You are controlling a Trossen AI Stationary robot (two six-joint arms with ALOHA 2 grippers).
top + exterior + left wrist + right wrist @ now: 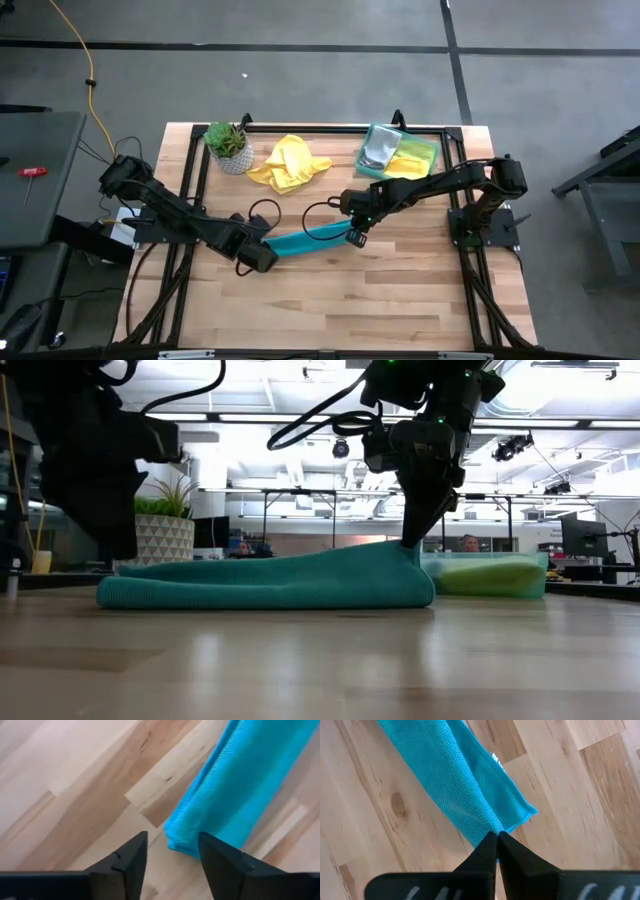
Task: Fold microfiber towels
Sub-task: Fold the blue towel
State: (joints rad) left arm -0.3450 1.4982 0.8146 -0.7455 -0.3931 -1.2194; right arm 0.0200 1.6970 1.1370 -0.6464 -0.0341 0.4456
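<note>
Teal-blue microfiber towel [305, 240], soft and already doubled into a long narrow strip, lies across the middle of the pale wooden plank surface [330, 310], running between the two dark arms. That surface is the largest thing in view; at its far edge sit a translucent green rectangular tray [428, 146] holding a grey and a lime-green cloth, a crumpled yellow microfiber towel [288, 163] lying loose beside it, and a small green potted plant [227, 145] in a patterned white pot. The right gripper [496, 836] has its fingers pinched together on one end of the teal strip, lifting that corner slightly off the wood, as the low view shows. The left gripper [171, 851] hovers just beside the opposite end with its fingers spread apart and nothing between them; the strip's folded edge lies just ahead of them, untouched. Judging by this, the teal towel has one fold made and probably needs another, end over end, to become a compact square. The yellow towel appears untouched and unfolded, so most of the job seems to remain.
</note>
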